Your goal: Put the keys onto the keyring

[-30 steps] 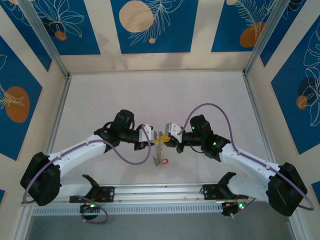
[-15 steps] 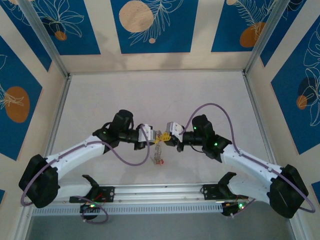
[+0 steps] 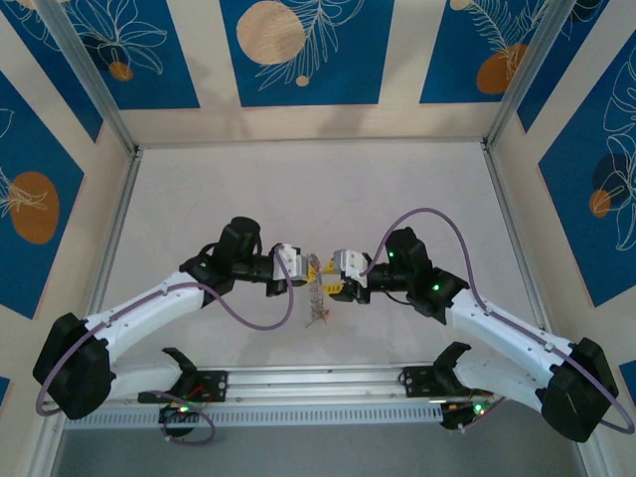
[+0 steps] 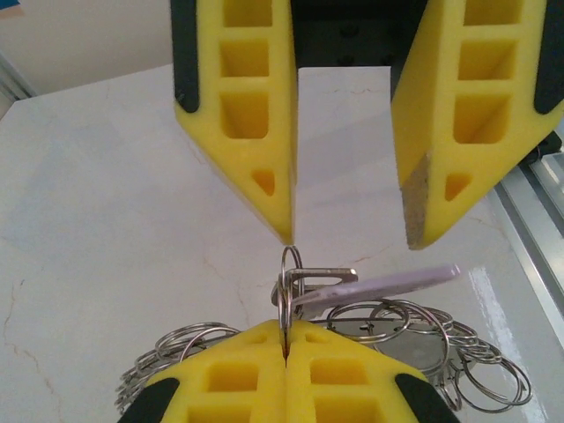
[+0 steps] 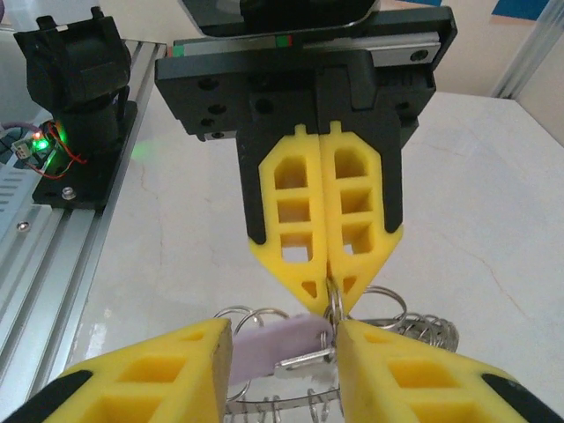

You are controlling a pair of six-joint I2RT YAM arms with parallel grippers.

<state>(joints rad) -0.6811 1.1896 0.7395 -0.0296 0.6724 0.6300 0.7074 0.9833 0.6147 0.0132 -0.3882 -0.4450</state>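
Where the left hand (image 4: 286, 339) pinches, silvery wire keyring (image 4: 284, 295) loops bunch.

No legible text, labels, brand marks or numbers anywhere. Wall panels (image 3: 298, 50): blue, white leaf outlines, orange and tan circles, purely decorative, no lettering.

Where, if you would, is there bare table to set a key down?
Bare: the far table up to the back wall, and the strips outside each arm. Crowded: the middle, where left gripper and right gripper meet at the keyring.
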